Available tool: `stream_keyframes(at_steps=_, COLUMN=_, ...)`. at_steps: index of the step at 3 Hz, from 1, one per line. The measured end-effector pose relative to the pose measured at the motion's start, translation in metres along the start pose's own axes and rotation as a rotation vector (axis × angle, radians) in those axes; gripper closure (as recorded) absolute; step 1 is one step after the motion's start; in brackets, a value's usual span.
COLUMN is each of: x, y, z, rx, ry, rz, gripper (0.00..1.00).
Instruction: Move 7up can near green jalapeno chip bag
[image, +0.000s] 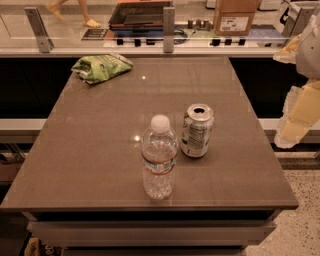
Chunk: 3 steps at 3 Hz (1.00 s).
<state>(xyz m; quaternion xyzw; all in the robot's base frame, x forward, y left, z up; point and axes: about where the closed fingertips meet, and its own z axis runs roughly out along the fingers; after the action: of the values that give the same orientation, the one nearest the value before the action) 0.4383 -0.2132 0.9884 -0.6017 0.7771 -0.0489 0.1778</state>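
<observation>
Tabletop (95, 145) holds 7up can (197, 131) beside water bottle (159, 159); tool (294, 122) hovers past right edge.

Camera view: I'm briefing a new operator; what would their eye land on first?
The clear water bottle and the 7up can stand upright close together near the front of the brown table. The green jalapeno chip bag lies at the far left corner, and the gripper hangs beyond the table's right edge.

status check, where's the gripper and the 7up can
Gripper off right side of table, touching nothing. 7up can upright, front centre; green jalapeno chip bag back left. Water bottle just left-front of can.
</observation>
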Motion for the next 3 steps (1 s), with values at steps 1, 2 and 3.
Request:
stream_keyframes(at_steps=1, x=-0.002, y=0.0, z=-0.002, rx=0.013, ry=-0.008, rz=0.006, gripper=0.0)
stream_keyframes(at_steps=2, x=-0.003, y=0.001, z=0.0, rx=0.033, ry=-0.06, rz=0.066, gripper=0.0)
stream_keyframes(at_steps=3, x=-0.007, y=0.002, z=0.008, rx=0.051, ry=-0.149, rz=0.157, gripper=0.0)
